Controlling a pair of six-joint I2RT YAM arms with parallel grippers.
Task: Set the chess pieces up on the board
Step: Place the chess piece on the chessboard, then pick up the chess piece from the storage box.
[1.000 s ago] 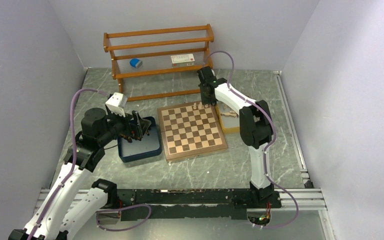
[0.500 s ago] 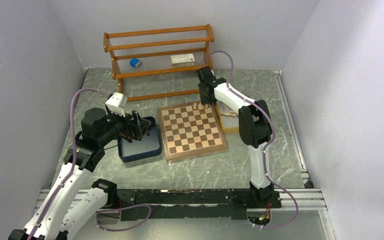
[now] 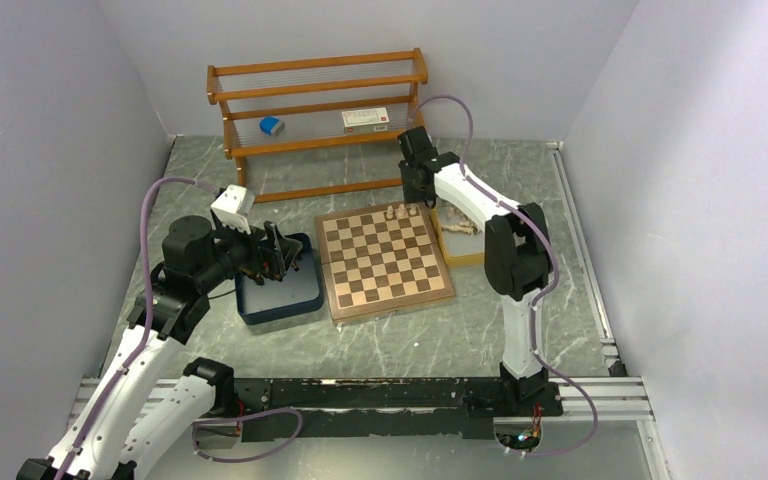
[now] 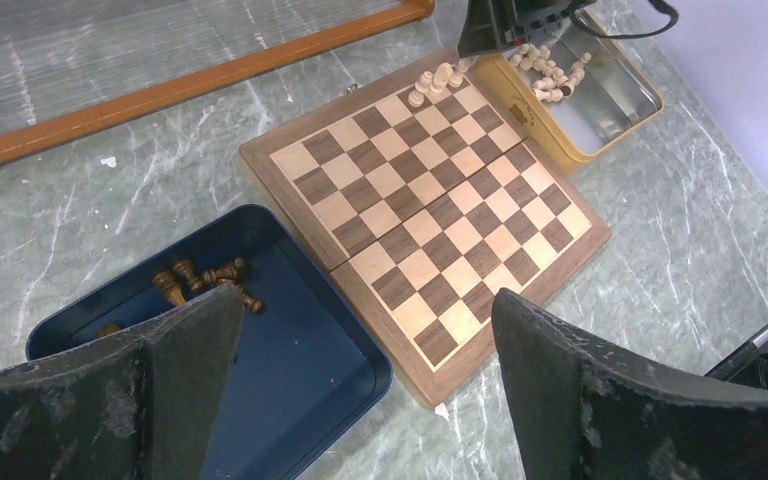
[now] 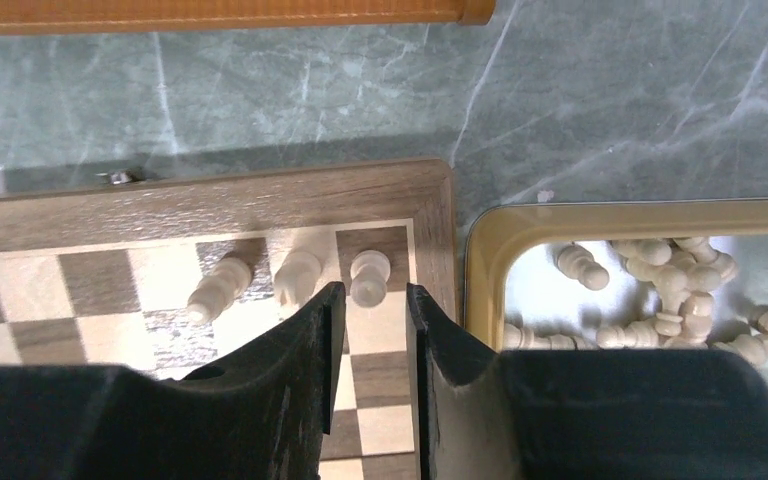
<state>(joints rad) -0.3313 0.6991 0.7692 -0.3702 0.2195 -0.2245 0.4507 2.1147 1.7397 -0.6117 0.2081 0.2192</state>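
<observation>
1. Cream men (image 5: pixel 298 275): three stand at the board (image 5: pixel 260 190) corner, the rest in the yellow tray (image 5: pixel 480 250).
2. Dark men (image 4: pixel 200 280) lie in the navy tray (image 4: pixel 300 360).
3. My right gripper (image 5: pixel 370 300) is slightly parted and empty; my left gripper (image 4: pixel 365 305) is spread wide.

Site is presenting as a robotics lab cell. Plain walls (image 3: pixel 50 120) are enclosing a marble-patterned table (image 3: pixel 380 340) edged with aluminium rails (image 3: pixel 610 398).
</observation>
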